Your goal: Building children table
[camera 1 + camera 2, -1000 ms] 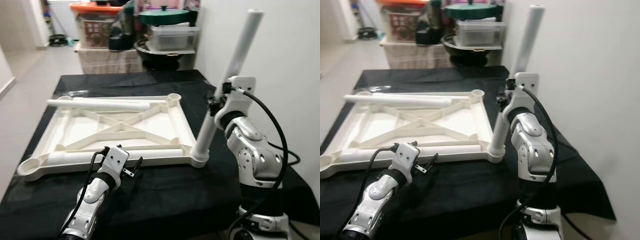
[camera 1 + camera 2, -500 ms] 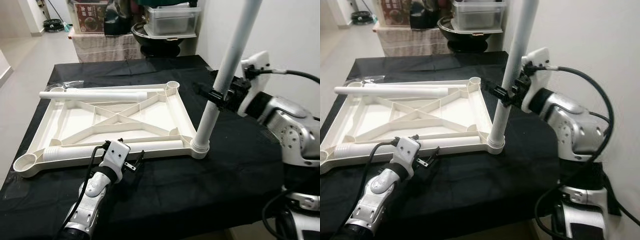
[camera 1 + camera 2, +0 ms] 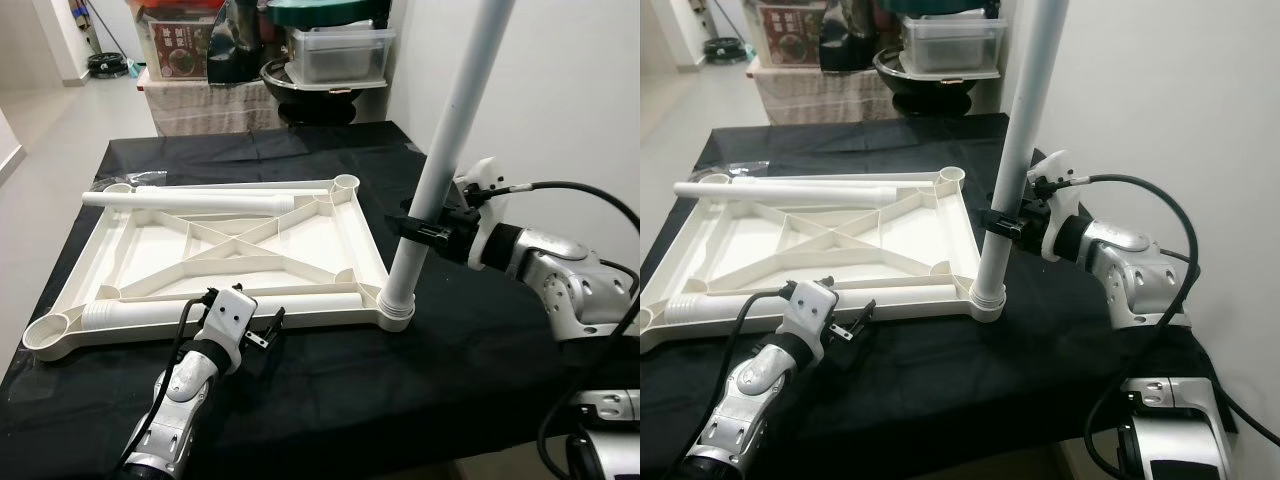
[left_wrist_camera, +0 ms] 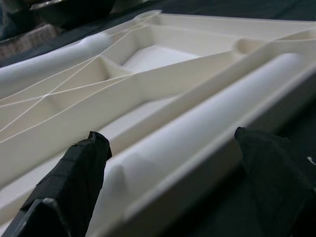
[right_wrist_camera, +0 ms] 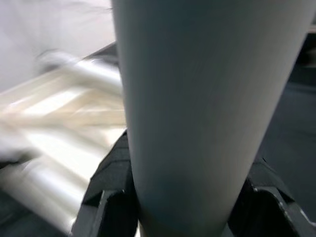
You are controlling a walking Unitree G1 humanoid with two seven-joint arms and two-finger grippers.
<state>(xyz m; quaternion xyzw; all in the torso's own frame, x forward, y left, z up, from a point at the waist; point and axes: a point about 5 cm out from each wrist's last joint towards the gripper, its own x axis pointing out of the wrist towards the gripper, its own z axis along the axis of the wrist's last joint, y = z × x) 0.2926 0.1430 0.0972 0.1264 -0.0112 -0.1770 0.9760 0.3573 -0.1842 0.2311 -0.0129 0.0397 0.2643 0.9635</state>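
The tabletop [image 3: 230,245] lies upside down on the black-draped desk [image 3: 480,350], ribs and cross-braces facing up. At its near right corner a white leg [image 3: 440,165] stands in the socket, tilted a little, rising out of the top of the eye views. The right gripper [image 3: 418,228] has its jaws clamped around that leg low on the shaft, just above the socket; in the right wrist view the leg sits squarely between the two black fingers [image 5: 111,187].

Three more legs lie loose on the tabletop: two [image 3: 205,201] across the far edge, one [image 3: 225,310] along the near edge. The left gripper [image 3: 262,338] sits low over the desk just in front of that near edge, jaws spread wide and holding nothing; the left wrist view looks between the fingertips [image 4: 79,168] straight at the lying near leg.

Behind the desk stand storage boxes [image 3: 340,50] and a dark bowl [image 3: 300,85]. One box [image 3: 180,45] carries a printed label, too small to read.
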